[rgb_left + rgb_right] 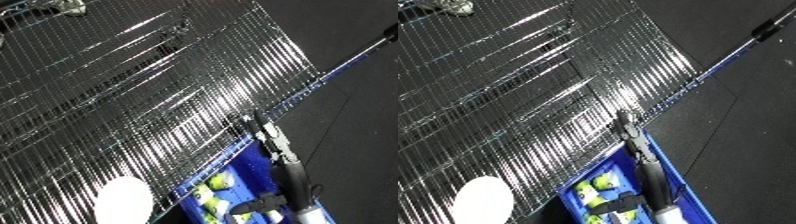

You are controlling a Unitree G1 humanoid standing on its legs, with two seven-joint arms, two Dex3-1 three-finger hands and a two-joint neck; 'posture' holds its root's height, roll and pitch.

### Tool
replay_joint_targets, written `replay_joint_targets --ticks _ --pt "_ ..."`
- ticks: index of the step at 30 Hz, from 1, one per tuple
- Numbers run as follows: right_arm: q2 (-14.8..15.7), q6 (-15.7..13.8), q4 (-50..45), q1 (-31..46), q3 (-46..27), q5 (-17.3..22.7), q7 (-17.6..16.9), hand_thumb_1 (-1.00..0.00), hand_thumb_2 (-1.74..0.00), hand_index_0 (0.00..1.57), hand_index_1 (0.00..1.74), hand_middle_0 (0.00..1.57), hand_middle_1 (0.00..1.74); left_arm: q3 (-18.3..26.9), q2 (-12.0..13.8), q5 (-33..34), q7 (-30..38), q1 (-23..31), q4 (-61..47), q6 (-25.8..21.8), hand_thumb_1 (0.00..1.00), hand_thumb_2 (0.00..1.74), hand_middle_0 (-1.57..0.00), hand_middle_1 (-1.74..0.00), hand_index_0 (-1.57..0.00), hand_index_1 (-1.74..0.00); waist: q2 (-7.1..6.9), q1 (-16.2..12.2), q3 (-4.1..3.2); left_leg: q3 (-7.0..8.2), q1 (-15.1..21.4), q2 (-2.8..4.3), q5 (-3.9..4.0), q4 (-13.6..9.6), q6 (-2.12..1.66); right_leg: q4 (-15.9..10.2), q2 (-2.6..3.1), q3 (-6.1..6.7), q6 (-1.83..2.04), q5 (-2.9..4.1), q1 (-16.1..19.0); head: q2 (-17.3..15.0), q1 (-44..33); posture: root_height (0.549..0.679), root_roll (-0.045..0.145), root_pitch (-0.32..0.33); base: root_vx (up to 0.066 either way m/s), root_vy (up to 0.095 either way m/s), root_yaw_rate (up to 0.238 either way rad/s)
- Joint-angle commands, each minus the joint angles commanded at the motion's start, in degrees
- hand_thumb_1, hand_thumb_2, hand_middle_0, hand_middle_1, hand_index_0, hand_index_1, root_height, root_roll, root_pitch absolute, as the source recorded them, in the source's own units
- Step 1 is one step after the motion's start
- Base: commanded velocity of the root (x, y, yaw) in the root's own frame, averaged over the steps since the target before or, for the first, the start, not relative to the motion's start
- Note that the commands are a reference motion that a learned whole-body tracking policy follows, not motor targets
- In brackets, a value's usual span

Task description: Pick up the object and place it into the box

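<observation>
A blue bin (680, 176) stands at the bottom of the view, just below the edge of a wire shelf (133, 100). Several yellow-green balls (604, 184) lie inside it. My right forearm (293, 175) reaches up across the bin, and its black hand (268, 132) is over the bin's far corner, at the shelf's edge. I see nothing held in the hand. A white rounded part (124, 197), likely of my left arm, is above the wire shelf, left of the bin. My left hand does not show in either view.
The shiny wire shelf fills most of the view. Dark floor (753, 125) lies to its right. A thin blue and silver pole with a black end (360, 52) runs along the shelf's right edge. Something crumpled and silvery (62, 6) sits at the top left.
</observation>
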Motion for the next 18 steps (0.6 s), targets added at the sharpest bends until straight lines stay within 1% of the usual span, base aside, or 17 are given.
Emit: replay_joint_targets --ticks 4,5,7,9,12,16,18 --pt "0.1 0.1 0.0 -0.1 0.1 0.0 0.1 0.00 0.00 0.00 0.00 0.00 0.00 0.1 0.1 0.1 0.0 0.1 -0.1 0.1 1.00 1.74 -1.57 -1.74 -1.57 -1.74 -0.11 0.0 -0.03 -0.10 -0.1 -0.03 -0.02 0.1 0.00 0.1 -0.02 -0.09 -0.02 -0.07 0.0 0.0 0.0 0.638 0.081 0.045 0.002 -0.005 0.016" --pt "0.2 0.2 0.0 -0.1 0.1 0.0 0.2 0.00 0.00 0.00 0.00 0.00 0.00 0.1 0.1 0.1 0.0 0.2 0.0 0.2 1.00 1.74 -1.57 -1.74 -1.57 -1.74 -0.14 0.1 -0.05 -0.15 -0.1 -0.03 -0.01 0.2 0.01 0.2 -0.02 -0.13 -0.02 -0.09 0.0 -0.4 -1.4 0.638 0.080 0.044 0.015 -0.015 0.042" --pt "0.4 0.6 -0.3 -0.2 0.5 -0.1 0.7 0.00 0.00 0.00 0.00 0.00 0.00 0.3 0.3 0.1 -0.2 0.4 0.0 0.4 1.00 1.74 -1.57 -1.74 -1.57 -1.74 -0.34 0.7 -0.17 -0.48 -0.3 -0.06 0.07 0.5 0.04 0.6 -0.05 -0.37 -0.03 -0.23 0.1 -1.4 -3.7 0.637 0.078 0.040 0.039 -0.044 0.138" --pt "0.7 1.7 -0.5 -0.7 1.4 -0.7 1.9 0.00 0.00 0.00 0.00 0.00 0.00 0.5 0.6 0.3 -0.7 0.8 0.1 1.1 1.00 1.74 -1.57 -1.74 -1.57 -1.74 -0.75 1.8 -0.35 -1.16 -0.7 -0.15 0.26 1.1 0.10 1.4 -0.07 -0.94 -0.03 -0.52 0.2 -3.1 -6.3 0.635 0.074 0.033 0.085 -0.094 0.303" --pt "1.1 3.2 -0.6 -1.7 2.5 -1.8 3.2 0.00 0.00 0.00 0.00 0.00 0.00 0.8 1.0 0.6 -1.2 1.3 0.1 2.0 1.00 1.74 -1.57 -1.74 -1.57 -1.74 -1.24 3.1 -0.52 -1.94 -1.2 -0.30 0.48 1.9 0.13 2.3 -0.10 -1.67 -0.01 -0.88 0.2 -3.1 -6.3 0.633 0.068 0.026 0.064 -0.068 0.237" --pt "1.2 3.5 -0.5 -2.0 2.7 -1.8 3.4 0.00 0.00 0.00 0.00 0.00 0.00 0.9 1.1 0.7 -1.3 1.4 0.0 2.2 1.00 1.74 -1.57 -1.74 -1.57 -1.74 -1.35 3.1 -0.53 -2.06 -1.3 -0.34 0.48 2.0 0.12 2.5 -0.13 -1.81 0.00 -0.96 0.1 -3.1 -6.3 0.633 0.068 0.025 0.006 -0.005 0.024" --pt "1.2 3.9 -0.5 -2.3 3.1 -1.9 3.8 0.00 0.00 0.00 0.00 0.00 0.00 0.9 1.1 0.8 -1.5 1.4 0.1 2.4 1.00 1.74 -1.57 -1.74 -1.57 -1.74 -1.45 3.4 -0.54 -2.19 -1.4 -0.38 0.54 2.2 0.11 2.7 -0.13 -2.00 0.01 -1.06 0.1 -4.3 -8.7 0.632 0.066 0.023 0.033 -0.027 0.108"
